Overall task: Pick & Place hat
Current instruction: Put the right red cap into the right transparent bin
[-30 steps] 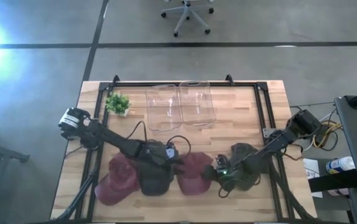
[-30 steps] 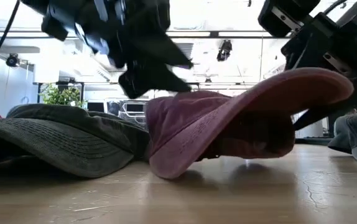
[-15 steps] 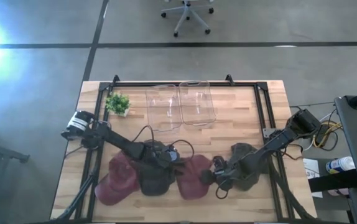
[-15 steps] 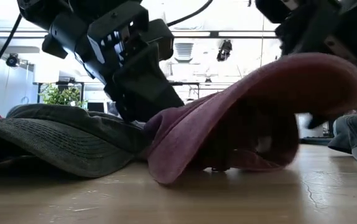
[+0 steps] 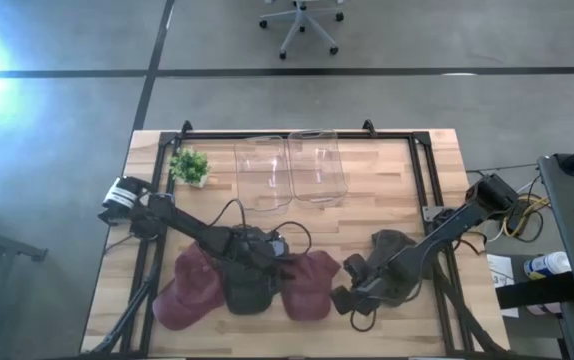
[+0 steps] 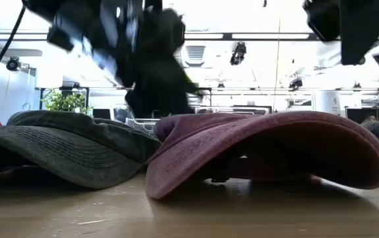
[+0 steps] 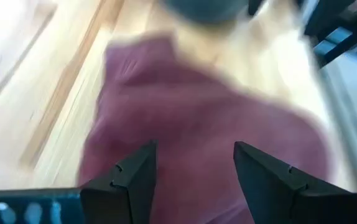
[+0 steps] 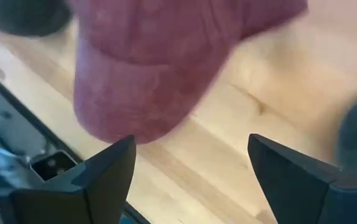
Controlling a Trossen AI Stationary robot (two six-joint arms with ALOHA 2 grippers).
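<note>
1. The maroon hat (image 5: 310,283) lies flat on the wooden surface (image 5: 387,195), near the front edge and about midway across. In the low view its brim (image 6: 288,142) arches just above the wood and nothing grips it.
2. The hat looks put down, so I judge the placing step for this one about finished. Whether more hats are to be moved the pictures do not settle.
3. Just left of it lies a dark olive hat (image 5: 249,275), overlapping its edge, and further left a second maroon hat (image 5: 189,287). A grey-green hat (image 5: 395,262) lies to the right, partly under the right arm.
4. The right pincer (image 5: 352,297) sits just right of the maroon hat's near edge, its jaws spread wide and empty. In its wrist view the hat (image 8: 166,62) shows past the parted fingers (image 8: 97,177), apart from them.
5. The left pincer (image 5: 279,264) hangs over the hat's left side, its jaws apart with nothing between them. The hat (image 7: 197,124) fills its wrist view just beyond the fingertips.
6. Two clear bins (image 5: 289,170) and a small plant (image 5: 189,165) stand at the far side, well apart from the hats.
</note>
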